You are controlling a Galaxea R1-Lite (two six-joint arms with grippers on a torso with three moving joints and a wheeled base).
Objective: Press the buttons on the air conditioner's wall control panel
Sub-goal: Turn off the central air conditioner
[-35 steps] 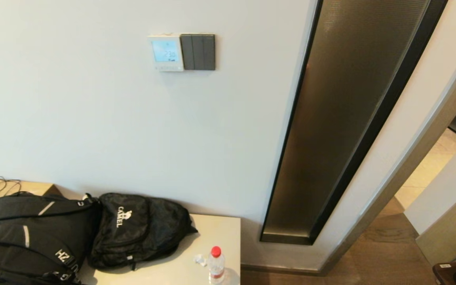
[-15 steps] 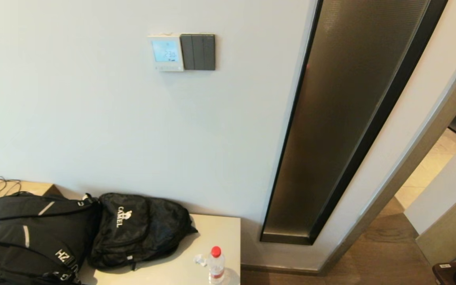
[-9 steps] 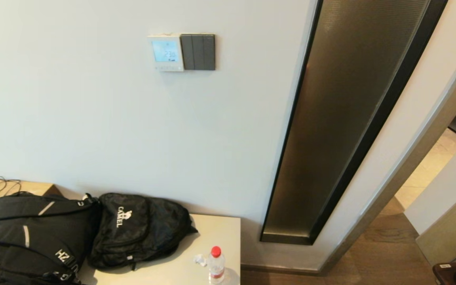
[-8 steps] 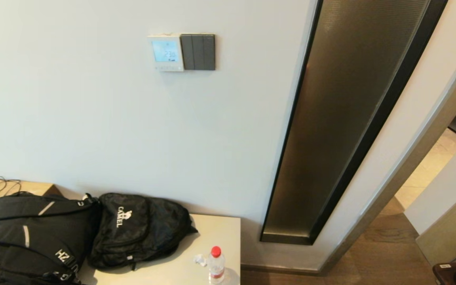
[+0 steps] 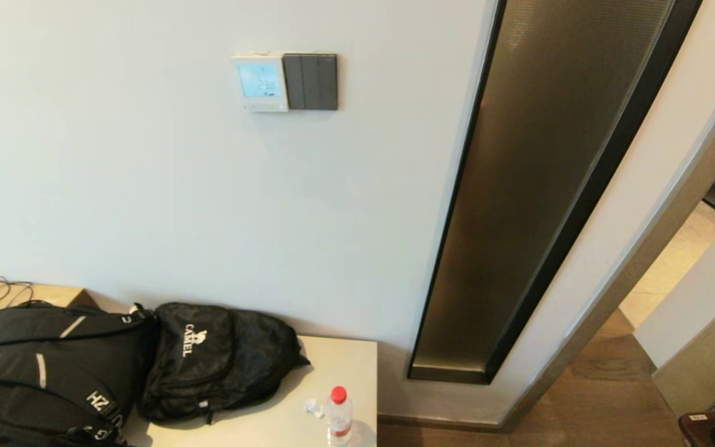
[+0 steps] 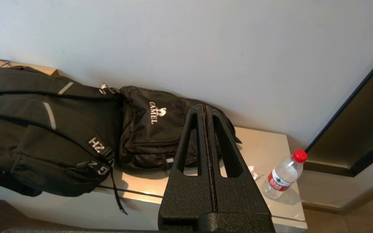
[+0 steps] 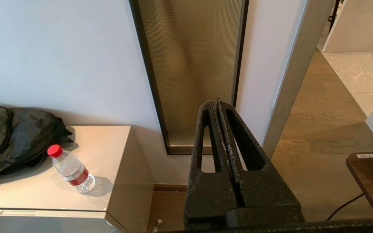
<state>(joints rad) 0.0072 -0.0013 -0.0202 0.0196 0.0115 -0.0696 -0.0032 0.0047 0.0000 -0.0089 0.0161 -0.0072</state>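
AC panel (image 5: 260,82) sat high on the wall, lit blue, its buttons (image 5: 262,107) in a horizontal row along the lower edge, touching the dark grey switch plate (image 5: 311,81) on its right side. Neither of my arms showed in the head view. My left gripper (image 6: 205,111) was low, pointing toward the backpacks (image 6: 76,129) on the cabinet (image 6: 270,142), fingers pressed together w/ nothing between. My right gripper (image 7: 216,105), likewise closed & empty, pointed at the bronze wall strip (image 7: 189,64) near the water bottle (image 7: 71,170). Panel lay well above both and left of centre, so I judged my left arm nearer; reach would be up and fwd to the wall.
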